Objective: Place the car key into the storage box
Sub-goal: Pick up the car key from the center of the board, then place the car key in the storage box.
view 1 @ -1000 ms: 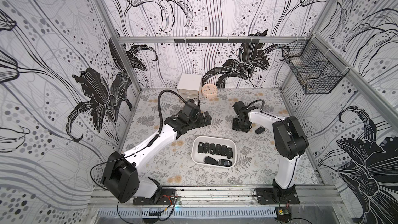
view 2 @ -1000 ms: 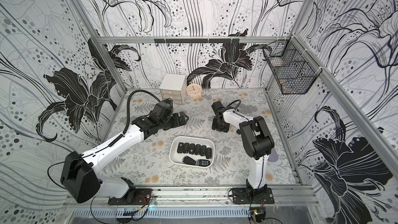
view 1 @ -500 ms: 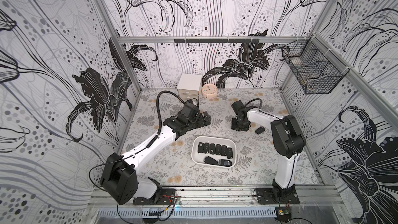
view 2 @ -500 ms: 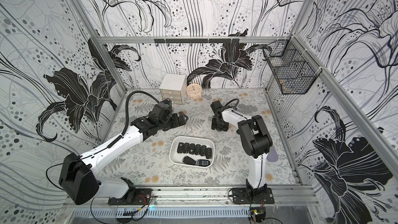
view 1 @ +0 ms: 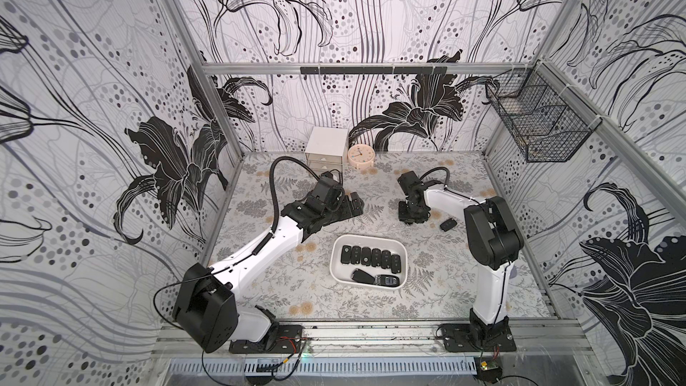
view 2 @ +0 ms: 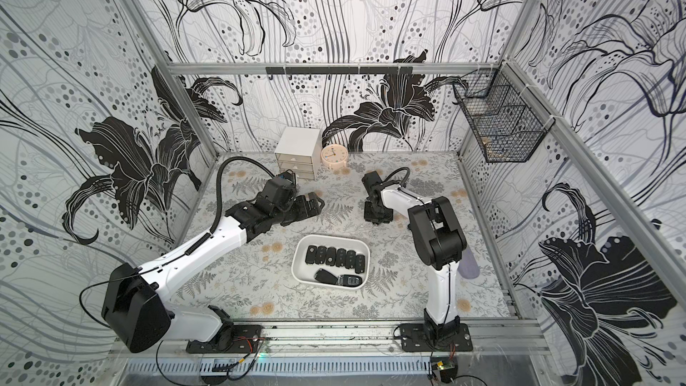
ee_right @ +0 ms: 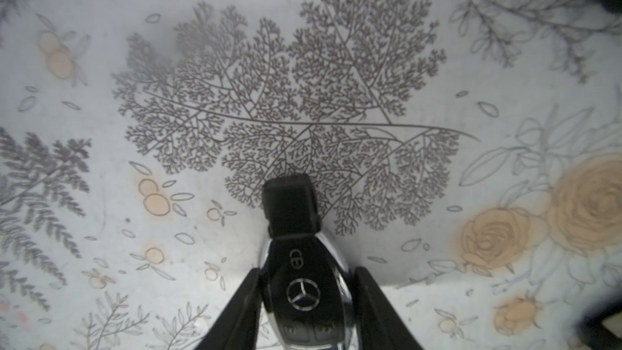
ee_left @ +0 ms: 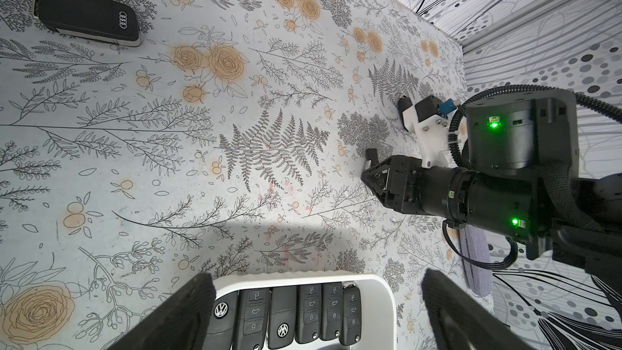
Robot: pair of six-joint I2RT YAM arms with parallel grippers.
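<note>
Between the right gripper's (ee_right: pixel 307 272) black tapered fingers (ee_right: pixel 242 308) sits the Mercedes car key (ee_right: pixel 298 230), pinched by its chrome sides, with its glossy black face and star badge up. Its lower end is cut off by the frame edge, and whether it rests on the mat or hangs just clear cannot be told. Around it the floral-printed tabletop (ee_right: pixel 471 45) lies flat and open. In both top views that gripper points down behind the storage box (view 1: pixel 338 272), apart from it, with a loose black fob (view 1: pixel 448 224) near. The box, a shallow white tray with rounded corners, holds a row of six black fobs (view 1: pixel 371 257) and two more (view 1: pixel 376 278) along its near rim. Behind the box and off to the left, the left gripper (ee_left: pixel 316 279) hangs spread wide. An Audi fob (ee_left: pixel 87 18) lies on the mat near the white drawer cabinet (view 1: pixel 326 142) and the peach clock (view 1: pixel 361 154)
</note>
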